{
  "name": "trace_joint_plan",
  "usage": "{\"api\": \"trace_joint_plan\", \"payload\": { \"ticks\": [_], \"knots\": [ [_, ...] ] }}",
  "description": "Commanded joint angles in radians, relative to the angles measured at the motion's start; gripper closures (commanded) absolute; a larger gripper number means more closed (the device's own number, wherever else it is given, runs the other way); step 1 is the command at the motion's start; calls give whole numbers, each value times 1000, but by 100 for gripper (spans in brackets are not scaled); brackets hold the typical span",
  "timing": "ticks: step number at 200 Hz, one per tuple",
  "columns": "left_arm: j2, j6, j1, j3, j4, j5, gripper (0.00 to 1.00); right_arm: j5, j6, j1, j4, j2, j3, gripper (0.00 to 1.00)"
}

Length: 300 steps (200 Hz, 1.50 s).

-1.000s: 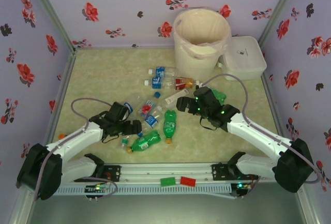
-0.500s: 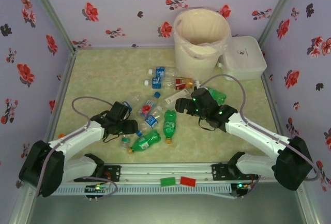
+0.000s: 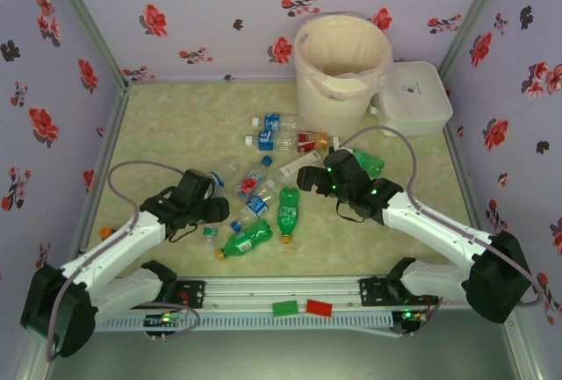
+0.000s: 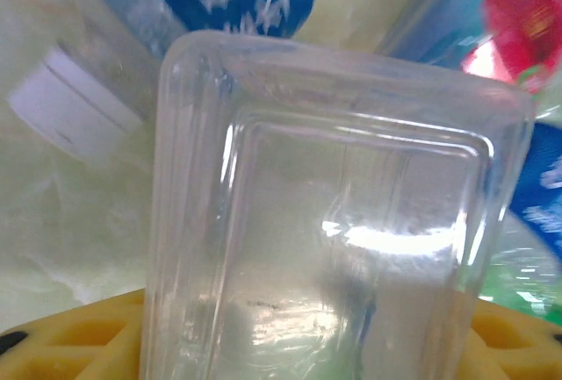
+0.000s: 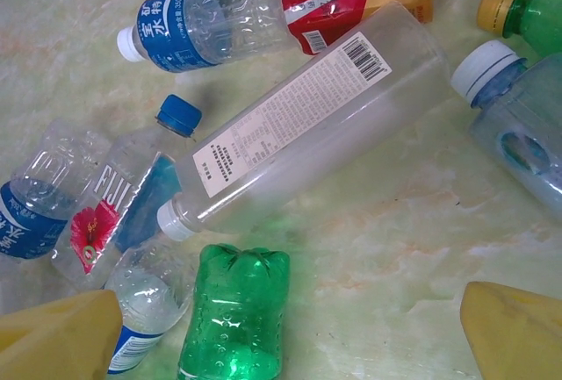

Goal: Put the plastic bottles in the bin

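Observation:
Several plastic bottles lie in a heap mid-table: clear ones with blue labels (image 3: pixel 274 122), a red-labelled one (image 3: pixel 312 141) and green ones (image 3: pixel 288 209). The cream bin (image 3: pixel 329 103) stands behind them at the back. My left gripper (image 3: pixel 218 211) sits at the heap's left edge, shut on a clear square-bottomed bottle (image 4: pixel 342 222) that stands between its yellow fingers (image 4: pixel 79 345). My right gripper (image 5: pixel 285 336) hangs open over the heap's right side, above a green bottle's base (image 5: pixel 237 310) and a long clear bottle with a white label (image 5: pixel 316 121).
A flat white lidded box (image 3: pixel 413 97) sits right of the bin. Another green bottle (image 3: pixel 248 240) lies near the front. An orange cap (image 3: pixel 105 232) rests by the left wall. Floral walls close in three sides.
My left gripper's jaws closed on the clear bottle, and the arm pulled a little up and to the left. The right gripper barely moved and stayed open.

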Motion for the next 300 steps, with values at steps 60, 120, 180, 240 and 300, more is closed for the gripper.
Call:
{"api": "trace_joint_plan", "payload": {
  "ticks": [60,120,180,240,300],
  "knots": [
    [31,-13,-16,345,120,21,58,132,2,5,-72,-53,-52,0],
    [401,165,-40,808,266,74,56,136,25,-1,-50,-87,-111,0],
    [787,186,-61,1309,403,175,54,136,-36,-3,-51,-45,-74,0],
    [1297,134,-73,2064,352,195,54,86,-51,-5,-20,34,-65,0],
    [1403,154,-98,1957,795,99,56,49,-64,-5,-2,33,-72,0]
  ]
}}
